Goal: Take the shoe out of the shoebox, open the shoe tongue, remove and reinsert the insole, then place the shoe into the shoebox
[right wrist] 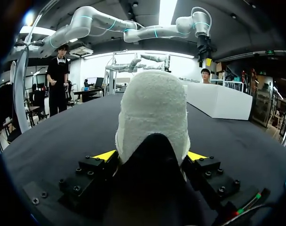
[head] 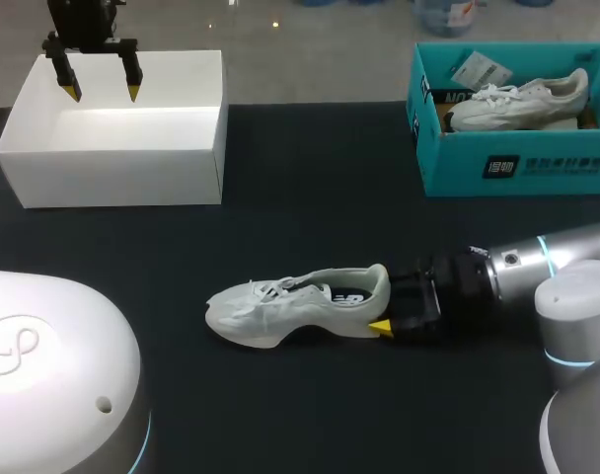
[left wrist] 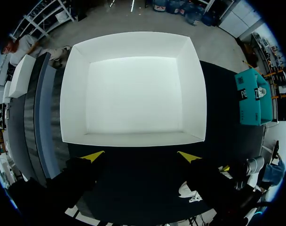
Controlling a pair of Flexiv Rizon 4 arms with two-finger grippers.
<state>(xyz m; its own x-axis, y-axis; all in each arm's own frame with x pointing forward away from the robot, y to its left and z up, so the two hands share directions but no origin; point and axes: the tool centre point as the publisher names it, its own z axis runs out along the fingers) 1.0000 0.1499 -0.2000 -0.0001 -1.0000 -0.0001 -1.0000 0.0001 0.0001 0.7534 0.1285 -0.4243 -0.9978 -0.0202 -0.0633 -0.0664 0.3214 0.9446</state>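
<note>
I am noting a dark printed label [head: 544, 166] on the teal box's [head: 458, 168] front wall, too small to read. A dark emblem [head: 351, 295] on the shoe's [head: 280, 308] insole is showing a white NB logo.

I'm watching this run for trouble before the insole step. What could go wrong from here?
1. The right end effector holds the white shoe only at its heel. The toe end lies unsupported, so the shoe might twist or slip if lifted.
2. The left end effector hangs open above the white shoebox, far from the shoe, so nothing steadies the toe.
3. A second shoe lies in the teal box and might be mistaken for the target.
</note>
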